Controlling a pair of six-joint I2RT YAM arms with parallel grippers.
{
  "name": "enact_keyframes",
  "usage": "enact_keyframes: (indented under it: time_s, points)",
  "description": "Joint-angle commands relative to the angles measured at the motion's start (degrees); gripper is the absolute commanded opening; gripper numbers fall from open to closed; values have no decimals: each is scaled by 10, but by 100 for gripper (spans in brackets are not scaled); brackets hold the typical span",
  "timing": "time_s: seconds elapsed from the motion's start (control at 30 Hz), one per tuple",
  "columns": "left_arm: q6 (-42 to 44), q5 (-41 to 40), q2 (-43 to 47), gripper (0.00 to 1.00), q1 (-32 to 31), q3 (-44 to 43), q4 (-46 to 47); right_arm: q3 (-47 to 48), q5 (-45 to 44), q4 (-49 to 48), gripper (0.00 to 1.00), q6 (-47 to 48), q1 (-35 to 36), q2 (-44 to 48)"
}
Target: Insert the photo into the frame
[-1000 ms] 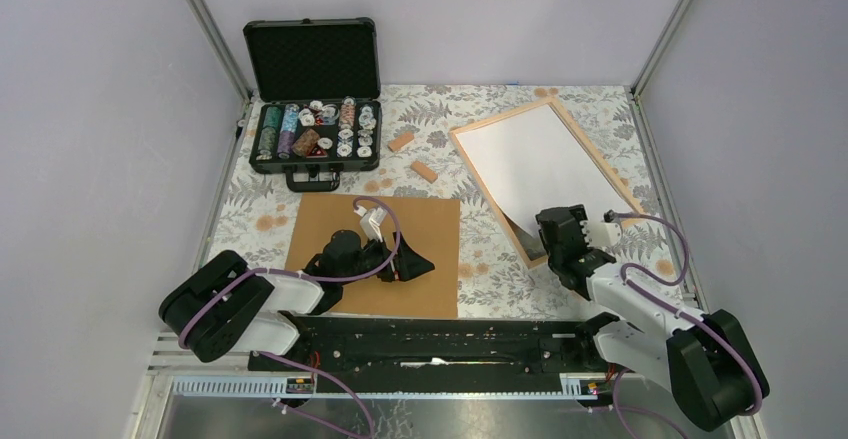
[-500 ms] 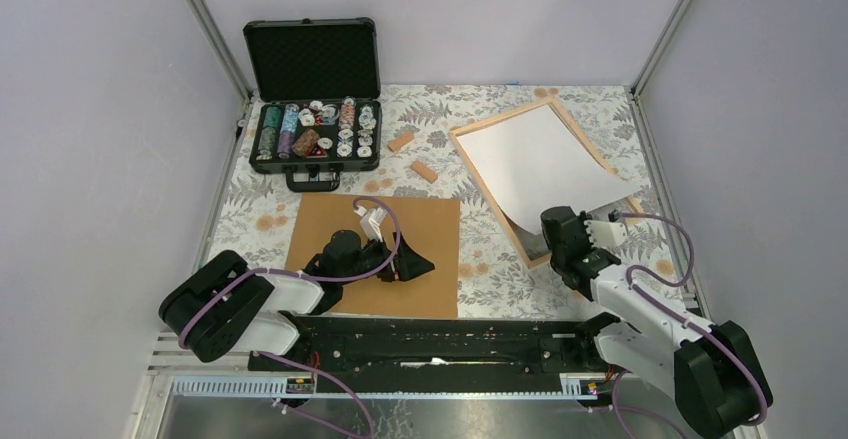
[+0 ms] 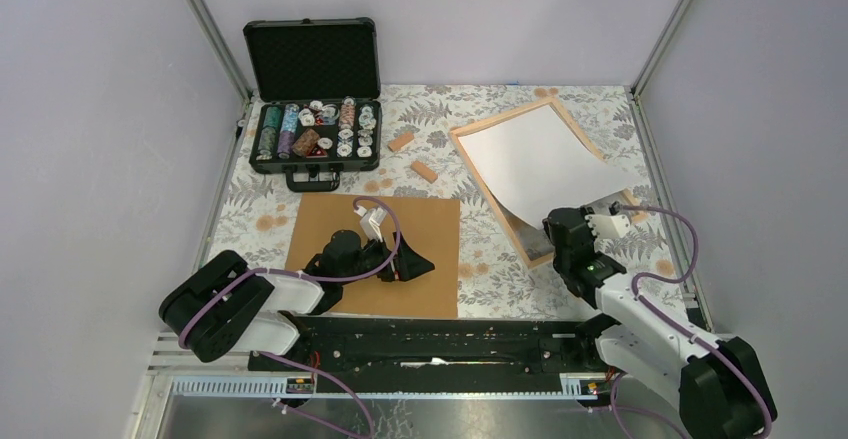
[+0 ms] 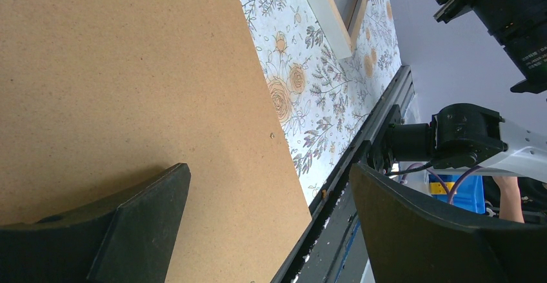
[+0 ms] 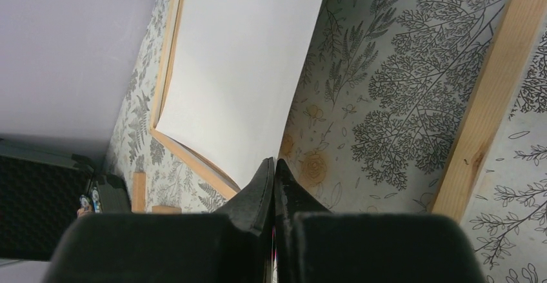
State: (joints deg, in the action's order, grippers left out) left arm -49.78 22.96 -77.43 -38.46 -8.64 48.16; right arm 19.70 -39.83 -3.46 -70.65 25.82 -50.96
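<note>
Cloth with a floral print covered the table [image 3: 480, 249]. Toward its far right corner lay the frame [image 3: 484, 189], pale wood, set askew to the edges. The photo [image 3: 535, 164] lay over it white back up. Its far end seemed down inside the strips, but its near end stood raised off the cloth and skewed, with one corner jutting past the frame's right strip. The job looked begun, not finished: that near end had yet to be squared, lowered flat and let go.

The brown backing board [image 3: 430, 219] lay by the table's near edge, well apart from the frame. The right gripper [image 5: 275, 170] was clamped on the photo's near edge, fingers pressed together on the sheet. The left gripper [image 3: 408, 265] hung just over the backing board, fingers wide apart and holding nothing.
</note>
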Motion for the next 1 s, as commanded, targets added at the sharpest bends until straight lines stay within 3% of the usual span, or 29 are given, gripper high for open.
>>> enact_keyframes:
  time_s: [0.0,0.23,0.47,0.6,0.77,0.87,0.97]
  points:
    - [4,9,-3,99,-1,-16,32,-22,-19,-61,0,19,-4,-13]
    - [3,9,0,99,0,-14,32,-82,5,-232,0,22,-3,-46]
    - [3,9,0,99,0,-13,33,-94,22,-302,0,31,-3,-79]
    - [3,9,-1,99,0,-13,34,-92,24,-282,0,25,-3,-89]
    - [3,9,0,99,0,-13,34,-80,42,-214,17,11,-4,-78]
    - [3,8,1,99,0,-12,34,-52,57,-124,26,20,-3,-63]
    - [3,8,2,99,0,-12,34,-17,56,-19,46,42,-3,-40]
